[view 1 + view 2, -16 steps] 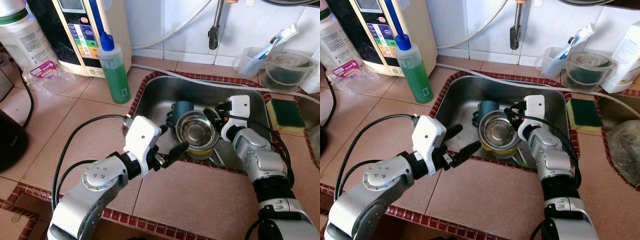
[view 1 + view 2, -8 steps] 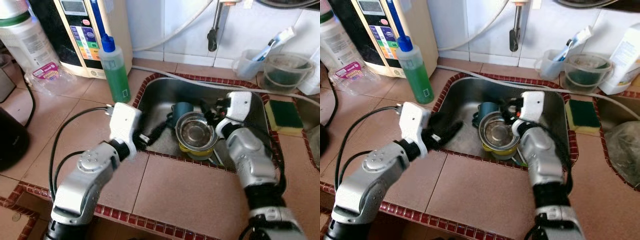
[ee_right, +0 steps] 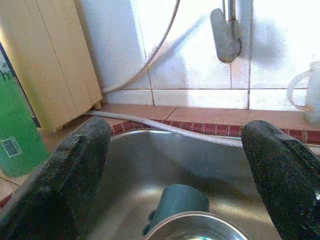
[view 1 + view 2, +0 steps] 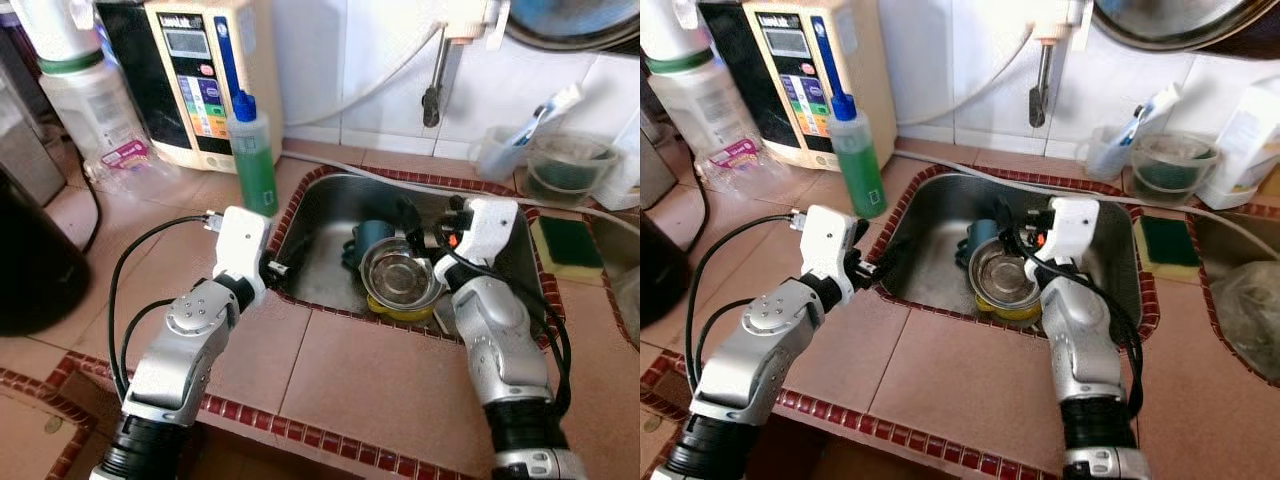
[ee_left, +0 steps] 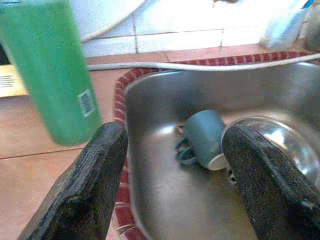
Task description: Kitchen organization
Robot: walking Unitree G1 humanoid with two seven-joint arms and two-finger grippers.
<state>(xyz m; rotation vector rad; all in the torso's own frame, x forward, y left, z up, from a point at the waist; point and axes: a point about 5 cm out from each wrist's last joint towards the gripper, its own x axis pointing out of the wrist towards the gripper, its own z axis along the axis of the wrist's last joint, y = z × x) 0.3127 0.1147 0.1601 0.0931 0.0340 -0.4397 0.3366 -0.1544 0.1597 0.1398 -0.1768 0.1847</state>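
Inside steel sink (image 4: pixel 330 215), teal mug (image 4: pixel 372 240), shiny round bowl (image 4: pixel 398 275)

Home kitchen: tiled counter, sink (image 4: pixel 325 215).

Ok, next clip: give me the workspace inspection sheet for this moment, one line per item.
Surface: brown tiled counter with red-tile edging, steel sink set into it.
Job's things: teal mug on its side in the sink, steel bowl stacked on a yellow bowl.
Clutter: green soap bottle, green sponge, clear cup with toothbrush, plastic tub.
Grippers: left gripper open at the sink's left rim; right gripper open above the bowls.
Cables: black cable looping off the left arm; white hose behind the sink.
Surroundings: white tiled wall, tap, beige appliance.
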